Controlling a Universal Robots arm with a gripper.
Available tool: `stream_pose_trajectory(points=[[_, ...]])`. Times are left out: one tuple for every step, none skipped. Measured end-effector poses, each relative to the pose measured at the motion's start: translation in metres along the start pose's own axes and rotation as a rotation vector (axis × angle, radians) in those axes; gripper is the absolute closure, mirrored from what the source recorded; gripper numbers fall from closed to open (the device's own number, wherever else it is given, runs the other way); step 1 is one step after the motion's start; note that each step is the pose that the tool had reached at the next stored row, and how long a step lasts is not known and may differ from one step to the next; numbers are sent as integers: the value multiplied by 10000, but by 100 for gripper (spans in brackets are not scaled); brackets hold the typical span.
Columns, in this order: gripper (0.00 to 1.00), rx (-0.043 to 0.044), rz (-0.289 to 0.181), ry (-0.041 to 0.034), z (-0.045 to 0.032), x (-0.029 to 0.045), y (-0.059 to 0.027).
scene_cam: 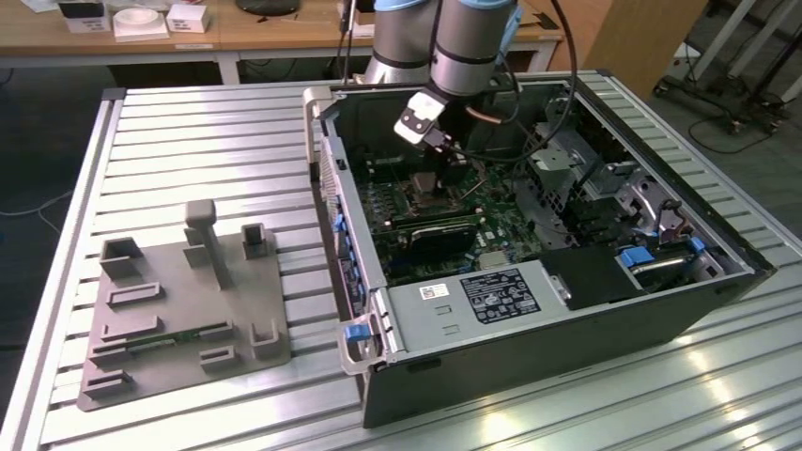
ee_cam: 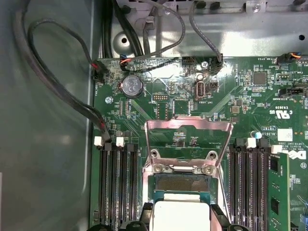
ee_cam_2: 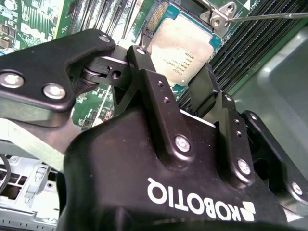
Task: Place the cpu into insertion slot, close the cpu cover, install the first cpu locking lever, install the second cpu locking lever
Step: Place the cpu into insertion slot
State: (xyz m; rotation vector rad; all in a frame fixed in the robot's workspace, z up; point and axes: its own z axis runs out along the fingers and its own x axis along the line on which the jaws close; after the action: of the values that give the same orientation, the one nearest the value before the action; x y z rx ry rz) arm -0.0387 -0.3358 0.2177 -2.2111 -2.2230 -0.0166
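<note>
A: Claw state?
B: Clenched. The claw (ee_cam_2: 169, 66) is seen closed on the cpu (ee_cam_2: 185, 48). In the second wrist view its black fingers (ee_cam_2: 144, 72) are pressed against two opposite edges of the chip.
A: Cpu position?
B: It is held over the insertion slot (ee_cam: 180, 183), which is only partly covered. In the first wrist view a strip of the slot's contact field is exposed between the chip's edge and the hinge side. Whether the slot is touched by the chip cannot be told.
A: Cpu cover?
B: The cpu cover (ee_cam: 187, 125) is open, raised from its hinge edge. Green board is seen through its cut-out centre.
A: Levers?
B: A thin metal rod (ee_cam_2: 269, 17) is seen running from a silvery bracket (ee_cam_2: 216, 17) beside the slot. Whether it is latched cannot be told.
A: Surroundings?
B: The slot is flanked on both sides by long black memory slots (ee_cam: 115, 187). A coin battery (ee_cam: 131, 85) is mounted on the motherboard (ee_cam: 250, 96) beyond the cover. In the exterior view the arm (scene_cam: 470, 38) is seen inside an open computer case (scene_cam: 564, 357), which is laid on a slatted metal bench (scene_cam: 201, 141). A grey fixture plate (scene_cam: 176, 319) is set on the bench just beside the case, toward the exterior view's left.
</note>
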Motion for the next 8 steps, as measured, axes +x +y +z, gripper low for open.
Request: stream_pose_trajectory(points=[[46,0,0,1,5,0,0],[46,0,0,0,9,0,0],[46,1,1,-2,9,-1,0],[46,2,0,-2,9,-1,0],[46,1,0,-1,10,0,0],[46,0,0,0,11,0,1],[46,0,0,0,11,0,0],[46,0,0,-1,11,0,0]])
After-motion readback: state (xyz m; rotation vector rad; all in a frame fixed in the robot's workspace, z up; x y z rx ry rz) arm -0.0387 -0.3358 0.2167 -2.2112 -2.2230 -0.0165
